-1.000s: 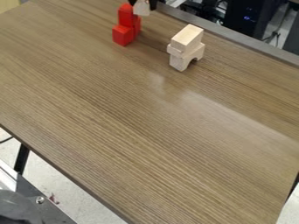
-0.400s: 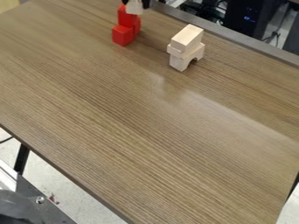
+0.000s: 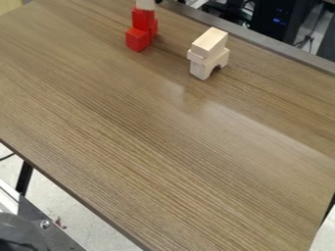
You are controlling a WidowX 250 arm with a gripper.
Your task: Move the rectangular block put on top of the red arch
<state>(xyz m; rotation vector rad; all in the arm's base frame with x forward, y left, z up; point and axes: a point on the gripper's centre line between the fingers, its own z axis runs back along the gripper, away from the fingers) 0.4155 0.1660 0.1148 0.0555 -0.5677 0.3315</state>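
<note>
White block (image 3: 145, 5) (top cropped) sits just beside the claw (image 3: 159, 1).

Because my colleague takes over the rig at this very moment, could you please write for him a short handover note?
Claw: at the top edge, close to the pale block; whether it grips the block, I cannot tell.
Job's things: the pale block is right above the upper red piece, apparently touching it. Which red piece is the arch is not clear.
Nearby: a pale wooden stack stands to the right on the table.
Done: the block is at the top of the red pile.
Left, probably: check that it sits firmly, release if gripped, then clear the claw.
</note>
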